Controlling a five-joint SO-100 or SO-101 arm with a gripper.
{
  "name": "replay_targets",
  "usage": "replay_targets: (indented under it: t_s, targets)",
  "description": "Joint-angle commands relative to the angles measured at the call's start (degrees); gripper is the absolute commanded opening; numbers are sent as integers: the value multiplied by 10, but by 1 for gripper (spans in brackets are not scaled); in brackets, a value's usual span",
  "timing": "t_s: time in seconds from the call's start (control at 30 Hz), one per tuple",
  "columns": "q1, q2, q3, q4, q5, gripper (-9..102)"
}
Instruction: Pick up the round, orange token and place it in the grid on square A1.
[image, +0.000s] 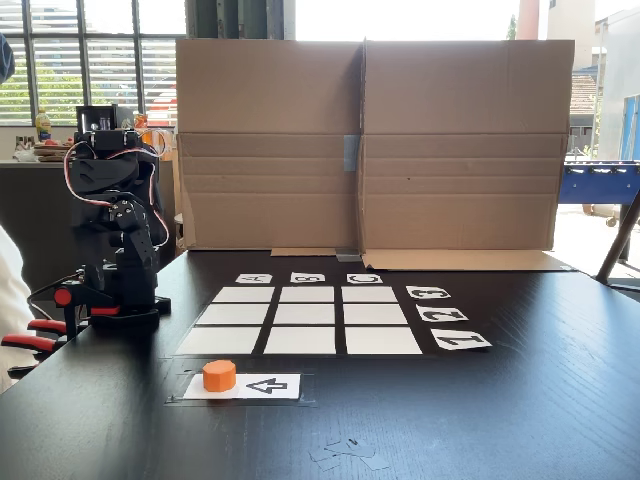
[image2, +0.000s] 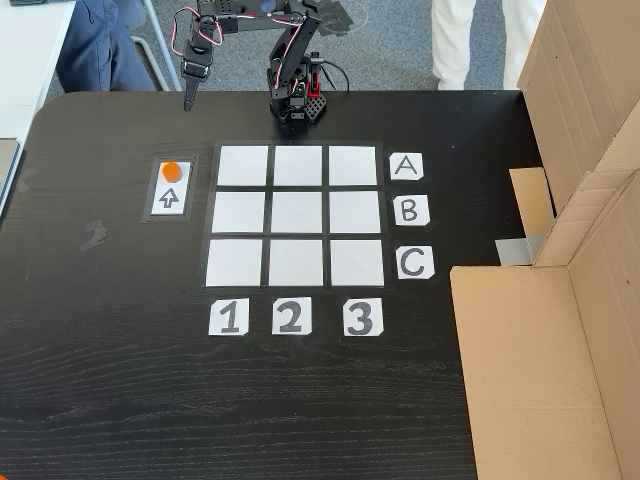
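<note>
The round, orange token (image: 219, 375) (image2: 172, 170) sits on the end of a white card with a black arrow (image: 262, 386) (image2: 169, 196), just outside the grid (image: 300, 320) (image2: 296, 219). Square A1 (image: 218, 340) (image2: 243, 165) is the corner cell nearest the token, and it is bare. The black arm (image: 112, 235) reaches out sideways from its base (image2: 296, 103) at the table edge. In a fixed view, my gripper (image2: 187, 98) hangs pointing down beyond the card, well apart from the token. Its fingers are apart, holding nothing.
Cardboard walls (image: 365, 140) (image2: 565, 320) stand along the side of the table past the A B C labels. Red clamps (image: 30, 335) grip the table edge by the arm. People's legs (image2: 100, 40) stand behind the table. Tape scraps (image: 345, 450) lie near the front edge.
</note>
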Motion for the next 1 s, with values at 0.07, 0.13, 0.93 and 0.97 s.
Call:
replay_targets:
  t_s: [0.07, 0.13, 0.93, 0.97]
  targets:
    - [-33, -31, -47, 5, 18, 34]
    - [-42, -41, -58, 5, 31, 34]
    - [-95, -283, -258, -3, 76, 38]
    - [-97, -296, -271, -3, 76, 38]
